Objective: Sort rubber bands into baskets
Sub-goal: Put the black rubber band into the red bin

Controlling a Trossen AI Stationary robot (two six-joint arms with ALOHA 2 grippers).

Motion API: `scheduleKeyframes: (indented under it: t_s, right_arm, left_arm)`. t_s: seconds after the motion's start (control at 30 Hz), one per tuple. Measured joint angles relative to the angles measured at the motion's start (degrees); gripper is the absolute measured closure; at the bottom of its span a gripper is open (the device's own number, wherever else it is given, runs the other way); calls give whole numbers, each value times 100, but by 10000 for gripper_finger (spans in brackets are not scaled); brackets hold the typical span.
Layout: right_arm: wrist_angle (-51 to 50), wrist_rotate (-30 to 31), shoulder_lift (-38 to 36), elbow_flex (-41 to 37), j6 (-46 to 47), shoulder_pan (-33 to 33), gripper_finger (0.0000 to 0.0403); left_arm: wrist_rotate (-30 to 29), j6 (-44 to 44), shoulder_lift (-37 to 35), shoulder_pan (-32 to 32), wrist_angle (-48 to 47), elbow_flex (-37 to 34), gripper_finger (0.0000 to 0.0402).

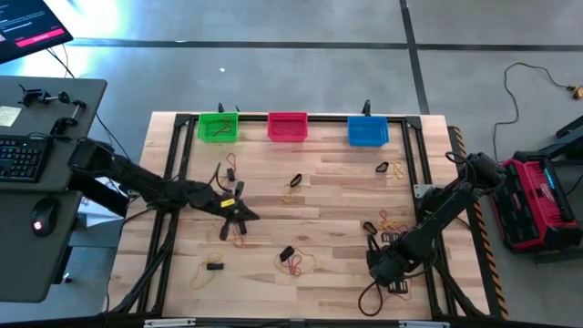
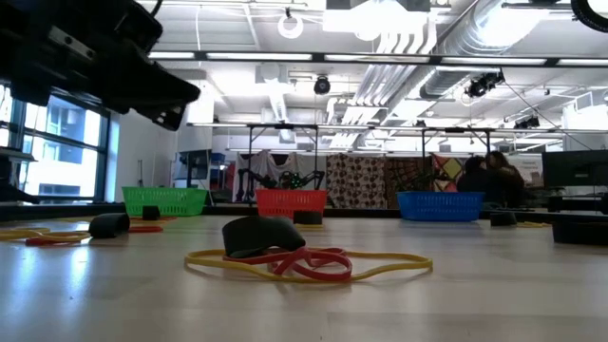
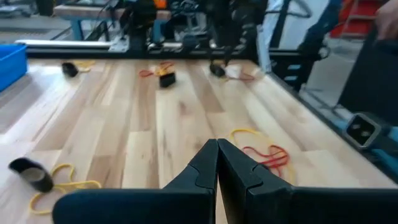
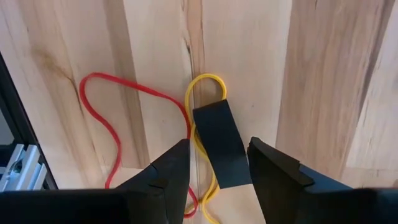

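Plainly, step in hand: sorting was barely begun; the green basket (image 1: 218, 127) seemed to hold a band or two, the red-pink basket (image 1: 287, 127) and blue basket (image 1: 368, 131) looked bare, though the high view is too coarse to be sure.
Baskets: all three stood in a row along the table's (image 1: 337, 205) far edge, green at the left, red-pink in the middle, blue at the right.
Rubber bands: most lay scattered over the table, well apart from the baskets.
Right gripper (image 4: 217, 163): low at the near right corner, fingers apart at a narrow gap, straddling a black band (image 4: 217, 144) without yet closing on it.
Black band's lie: a flat strip on the wood, its long axis running between the two fingers and slightly tilted, one end pointing toward the top of a yellow loop (image 4: 205, 84).
Neighbours: the yellow loop lay under the black band, touching it; a red band (image 4: 112, 121) curved just beside both.
Left gripper (image 3: 217, 163): over the table's left-middle, fingers pressed together, holding nothing visible; a yellow and red tangle (image 3: 264, 149) lay just ahead.
Next move, as judged: the right fingers would need to pinch the black band alone, lift it free of the yellow loop, then carry it to a basket.
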Motion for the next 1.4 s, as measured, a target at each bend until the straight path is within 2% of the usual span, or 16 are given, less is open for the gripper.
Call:
scheduleKeyframes:
  t_s: [0.27,0.53,0.8,1.13,1.4]
  right_arm:
    - [-5,43,0,-2,-94,-42,254]
    - [-34,37,0,-4,-188,-42,261]
    - [-18,-35,76,-4,-275,-39,305]
    - [-17,-179,74,-4,-313,-39,392]
    - [-207,-186,63,121,-281,-40,402]
  left_arm:
    - [-15,328,905,-67,7,670,401]
    - [107,265,1213,-65,202,808,401]
    - [586,507,1536,0,1067,757,401]
    - [582,417,1604,94,1035,757,401]
    - [580,415,1604,94,1029,757,401]
